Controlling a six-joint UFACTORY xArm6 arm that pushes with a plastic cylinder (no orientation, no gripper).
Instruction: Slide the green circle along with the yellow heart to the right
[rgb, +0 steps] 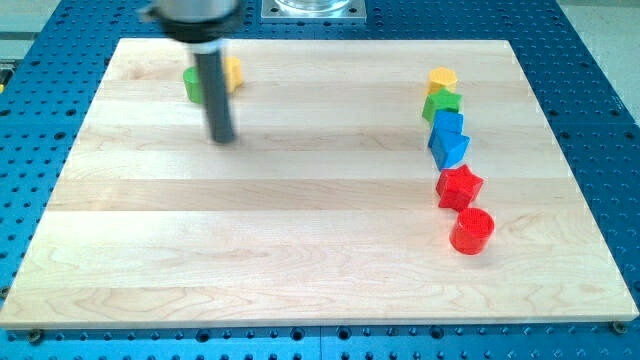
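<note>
The green circle (192, 84) sits near the board's top left, partly hidden behind my rod. The yellow heart (233, 72) lies just to its right, also partly hidden by the rod. My tip (222, 139) moves fast just over the board a little below both blocks, between them in the left-right sense, and touches neither.
A column of blocks runs down the view's right: a yellow block (443, 78), a green block (441, 104), two blue blocks (448, 125) (450, 150), a red star (459, 186) and a red cylinder (472, 230). The wooden board (300, 250) lies on a blue perforated table.
</note>
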